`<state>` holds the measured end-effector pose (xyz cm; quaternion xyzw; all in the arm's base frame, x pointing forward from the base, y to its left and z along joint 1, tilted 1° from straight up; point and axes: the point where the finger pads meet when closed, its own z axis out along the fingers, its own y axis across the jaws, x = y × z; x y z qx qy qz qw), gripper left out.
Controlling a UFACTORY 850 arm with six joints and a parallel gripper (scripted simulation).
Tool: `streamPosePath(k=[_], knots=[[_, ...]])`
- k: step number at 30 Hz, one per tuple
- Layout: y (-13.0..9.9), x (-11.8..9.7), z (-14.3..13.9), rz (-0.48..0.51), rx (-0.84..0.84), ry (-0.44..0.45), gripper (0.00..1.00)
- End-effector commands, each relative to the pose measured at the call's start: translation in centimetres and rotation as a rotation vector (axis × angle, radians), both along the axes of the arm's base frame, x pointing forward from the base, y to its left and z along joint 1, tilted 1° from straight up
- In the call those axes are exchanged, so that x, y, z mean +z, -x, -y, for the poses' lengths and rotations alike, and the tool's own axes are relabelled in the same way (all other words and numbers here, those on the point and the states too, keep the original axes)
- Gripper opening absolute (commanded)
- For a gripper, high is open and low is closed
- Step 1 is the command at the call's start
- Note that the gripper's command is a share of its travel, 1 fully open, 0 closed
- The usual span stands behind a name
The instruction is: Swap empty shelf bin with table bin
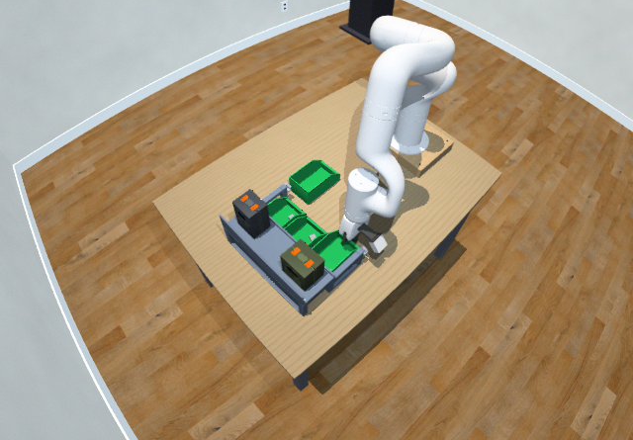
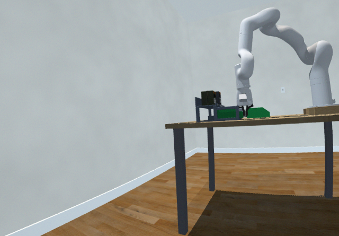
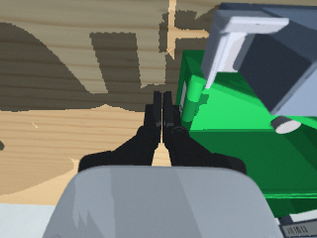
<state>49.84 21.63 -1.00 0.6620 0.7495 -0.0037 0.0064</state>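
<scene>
Counter (image 1: 408, 251): wooden top on dark legs, carrying all items below.

Arm (image 1: 378, 133): white, based at the far right of the counter, bent over and down to the shelf's right end.

Shelf (image 1: 265, 266): grey-blue, low, toward the left of the counter; a raised rear board over a front row of three places, each filled by a green bin.

Dark boxes, two: one (image 1: 250, 213) at the far end of the rear board, one (image 1: 302, 264) at the near end, both with orange marks on top.

Loose bin (image 1: 314, 180): green, on the counter just beyond the shelf's far end, apart from it.

Shelf bins: far (image 1: 284, 211) and middle (image 1: 304, 228) each hold a small grey part; the nearest bin (image 1: 333, 252) shows a grey cylinder in the wrist view and sits at the row's right end.

Claw (image 3: 162, 106): black fingers pressed together, gripping nothing, just outside the nearest bin's front wall; whether it touches the wall cannot be told.
</scene>
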Motion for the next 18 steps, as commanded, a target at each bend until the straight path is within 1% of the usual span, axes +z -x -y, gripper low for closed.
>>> streamPosePath(k=[1,14,18], knots=[[-0.6,0.1,-0.1,0.001,0.000,-0.001,0.00],[-2.5,0.1,-0.3,0.001,0.000,-0.001,0.00],[-2.8,0.1,-0.4,0.001,0.000,-0.001,0.00]])
